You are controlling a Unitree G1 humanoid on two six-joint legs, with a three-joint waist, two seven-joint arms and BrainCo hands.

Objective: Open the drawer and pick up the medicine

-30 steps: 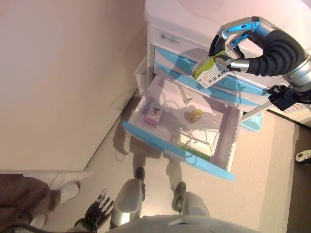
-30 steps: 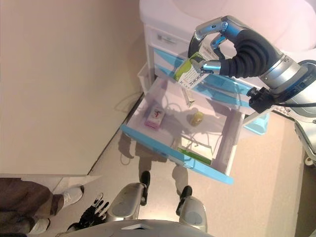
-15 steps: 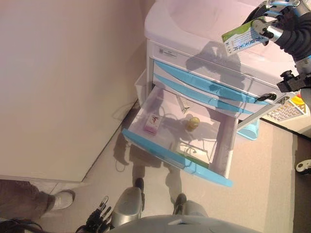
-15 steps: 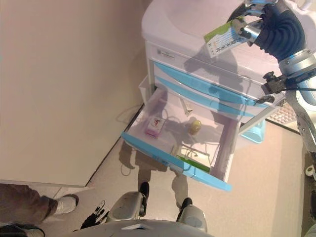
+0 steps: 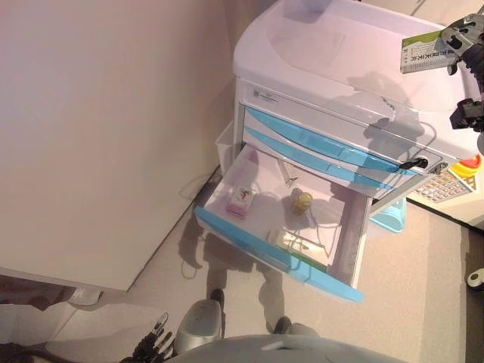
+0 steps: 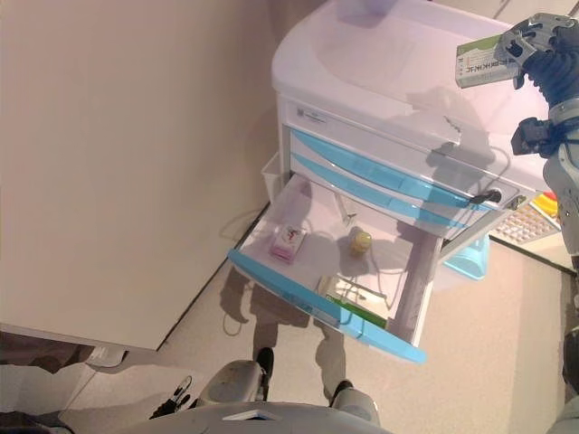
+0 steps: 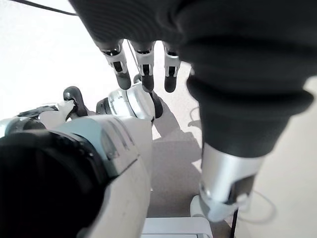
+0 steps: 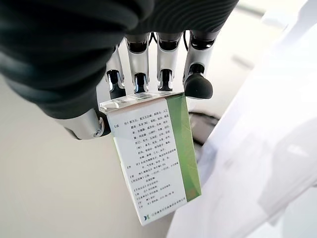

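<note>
Medicine box lifted clear of the open drawer

Moved mostly sideways within the last second from beside the upper drawer fronts to over the cabinet top [image 5: 333, 53]; medicine box [image 6: 479, 61] pinched in right hand [image 6: 534, 41], pick-up seemingly complete. Left hand [image 7: 143, 59] relaxed, low by the floor.
</note>
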